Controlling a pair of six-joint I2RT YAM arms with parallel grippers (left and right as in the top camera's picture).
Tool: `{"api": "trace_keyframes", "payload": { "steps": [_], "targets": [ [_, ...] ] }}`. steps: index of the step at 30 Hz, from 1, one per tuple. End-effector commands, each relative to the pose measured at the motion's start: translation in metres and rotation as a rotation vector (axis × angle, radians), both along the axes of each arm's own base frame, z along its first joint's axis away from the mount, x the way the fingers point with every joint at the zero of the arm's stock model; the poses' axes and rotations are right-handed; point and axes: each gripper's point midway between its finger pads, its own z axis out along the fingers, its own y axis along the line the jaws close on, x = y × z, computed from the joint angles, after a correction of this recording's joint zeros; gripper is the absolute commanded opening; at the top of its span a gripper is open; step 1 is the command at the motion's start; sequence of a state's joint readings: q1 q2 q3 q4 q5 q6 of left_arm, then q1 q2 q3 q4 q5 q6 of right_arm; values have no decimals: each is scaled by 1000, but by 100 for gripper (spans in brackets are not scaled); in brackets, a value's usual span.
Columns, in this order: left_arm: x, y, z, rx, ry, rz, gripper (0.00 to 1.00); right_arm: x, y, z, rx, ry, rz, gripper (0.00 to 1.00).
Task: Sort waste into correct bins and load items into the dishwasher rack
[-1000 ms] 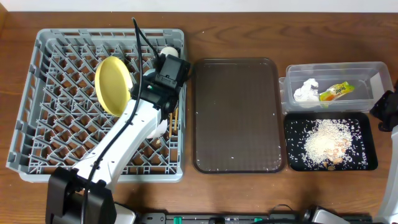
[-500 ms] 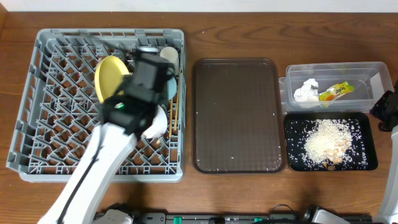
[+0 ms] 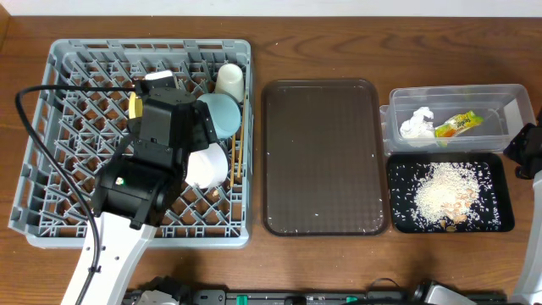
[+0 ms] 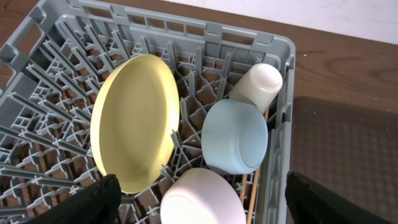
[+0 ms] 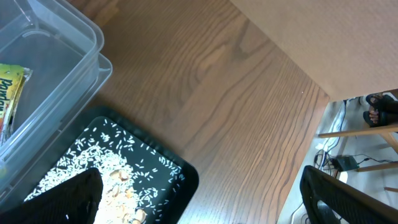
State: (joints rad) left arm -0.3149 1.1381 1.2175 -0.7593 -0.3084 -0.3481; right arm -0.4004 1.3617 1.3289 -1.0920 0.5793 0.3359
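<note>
1. The grey pegged dishwasher rack [image 3: 51, 169] sits at the table's left.
2. The left gripper [image 4: 200, 193] hovers above it, fingers wide apart and empty; the right gripper [image 5: 199, 186], over the black tray [image 5: 180, 180], gapes empty too.
3. The round yellow plate [image 4: 134, 121] stands on edge among the pegs.
4. The light blue bowl [image 4: 233, 137] lies on its side just beside the plate.

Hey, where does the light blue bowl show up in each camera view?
Overhead: light blue bowl in the upper right of the dishwasher rack.
Left wrist: right of centre, beside the yellow plate.
Right wrist: not in it.
Shared landmark: the white cup next to the bowl, near the rack's corner.
</note>
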Motion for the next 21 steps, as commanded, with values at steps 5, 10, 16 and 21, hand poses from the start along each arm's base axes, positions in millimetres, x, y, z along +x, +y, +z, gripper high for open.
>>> {"api": "trace_keyframes", "payload": {
  "steps": [5, 10, 16, 21],
  "targets": [
    [1, -1, 0, -17, 4, 6, 87, -3, -4, 10, -22, -18, -14, 99],
    [1, -1, 0, -17, 4, 6, 94, -3, -4, 10, -22, -18, -15, 99],
    [1, -1, 0, -17, 4, 6, 94, -3, -4, 9, -22, -18, -14, 99],
    [1, -1, 0, -17, 4, 6, 95, -3, -4, 9, -22, -18, -15, 99]
  ]
}}
